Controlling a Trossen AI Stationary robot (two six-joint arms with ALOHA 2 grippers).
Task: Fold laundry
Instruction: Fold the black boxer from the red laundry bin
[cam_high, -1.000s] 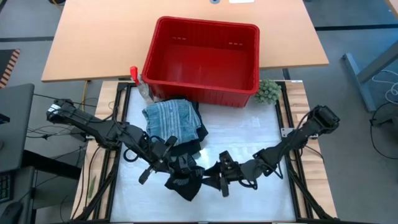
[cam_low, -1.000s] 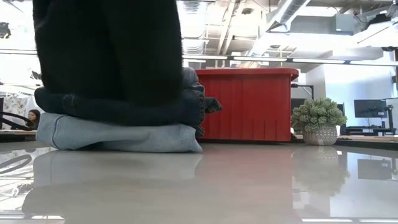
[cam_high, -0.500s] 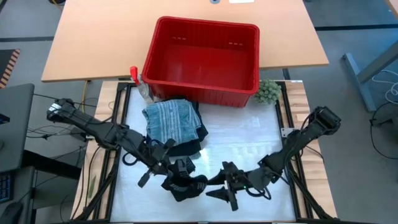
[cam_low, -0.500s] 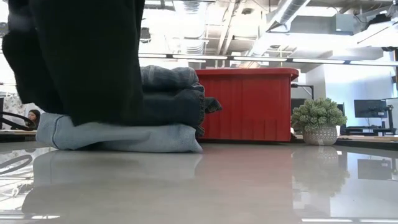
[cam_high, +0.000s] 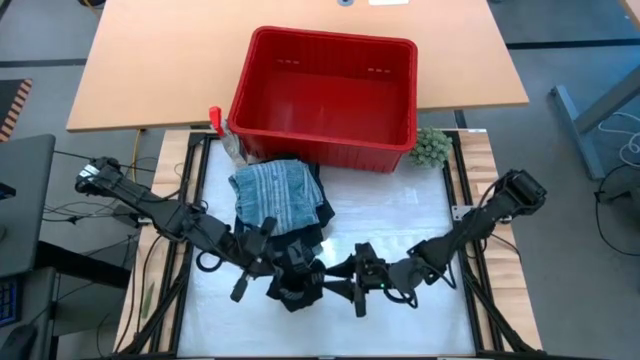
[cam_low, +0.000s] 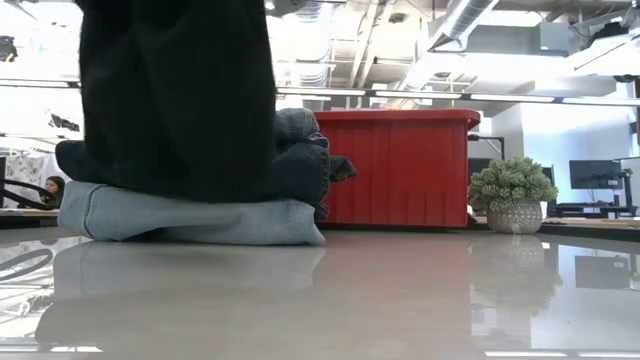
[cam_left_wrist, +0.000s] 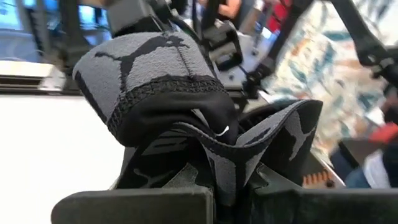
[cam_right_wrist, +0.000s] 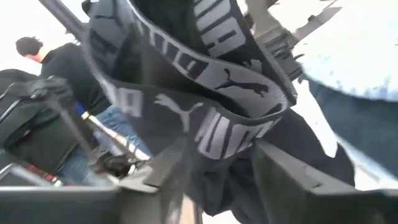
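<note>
A light wooden table (cam_high: 160, 60) stands behind the white work surface (cam_high: 400, 215). The floor (cam_high: 580, 200) beside them is grey. In the low view, the ceiling (cam_low: 400, 40) shows pipes and long lamps, and a desk with monitors (cam_low: 595, 175) stands at the far right.

— What hangs at the front?
— A black garment (cam_low: 180, 100), before the folded stack (cam_low: 190, 215) on the glossy table (cam_low: 400, 300).
— And behind?
— A red basket (cam_low: 400, 165), with a small potted plant (cam_low: 512, 195) just beside it.
</note>
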